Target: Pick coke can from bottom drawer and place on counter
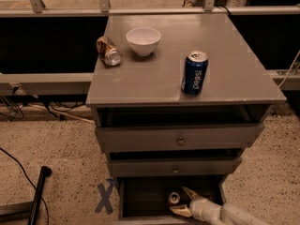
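The gripper [183, 201], pale and smooth with tapered cream fingers, reaches in from the lower right into the bottom drawer [143, 197], a deep grey box with a dark interior. Its jaws stand apart, one finger angled up and one lying low. The coke can [174, 198] stands in the drawer right at their tips, showing mainly its round silver top. I cannot tell whether either finger touches it.

Above, the matte, slightly worn grey counter [154, 76] carries an upright blue can [195, 72], a round white bowl [143, 41] and a dented brownish-gold can [108, 50] lying on its side.
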You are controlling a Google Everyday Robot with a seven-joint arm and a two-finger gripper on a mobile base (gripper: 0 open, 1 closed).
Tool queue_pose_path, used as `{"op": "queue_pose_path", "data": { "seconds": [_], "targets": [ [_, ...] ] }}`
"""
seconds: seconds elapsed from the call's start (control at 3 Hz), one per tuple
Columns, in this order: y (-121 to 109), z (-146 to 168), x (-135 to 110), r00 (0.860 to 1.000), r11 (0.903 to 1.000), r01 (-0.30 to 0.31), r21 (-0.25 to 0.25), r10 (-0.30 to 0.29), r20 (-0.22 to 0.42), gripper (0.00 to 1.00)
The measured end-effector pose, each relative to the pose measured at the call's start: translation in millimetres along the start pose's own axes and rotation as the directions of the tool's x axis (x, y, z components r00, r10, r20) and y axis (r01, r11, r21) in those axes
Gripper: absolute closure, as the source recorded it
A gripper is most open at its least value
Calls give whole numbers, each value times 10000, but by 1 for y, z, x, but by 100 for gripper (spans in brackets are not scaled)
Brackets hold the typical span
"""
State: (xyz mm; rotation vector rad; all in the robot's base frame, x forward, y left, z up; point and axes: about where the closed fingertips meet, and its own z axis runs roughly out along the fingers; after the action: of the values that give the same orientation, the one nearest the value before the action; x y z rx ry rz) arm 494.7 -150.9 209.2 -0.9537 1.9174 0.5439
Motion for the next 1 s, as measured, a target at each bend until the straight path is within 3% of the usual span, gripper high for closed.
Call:
{"op": "queue_pose_path", "data": {
  "seconds": [0.33, 1.0],
  "targets": [
    [4, 12, 6, 9998, 9990, -204, -389, 201, -74, 27],
    [12, 19, 6, 9983, 9951, -486, -859, 511, 270, 68]
  ]
}}
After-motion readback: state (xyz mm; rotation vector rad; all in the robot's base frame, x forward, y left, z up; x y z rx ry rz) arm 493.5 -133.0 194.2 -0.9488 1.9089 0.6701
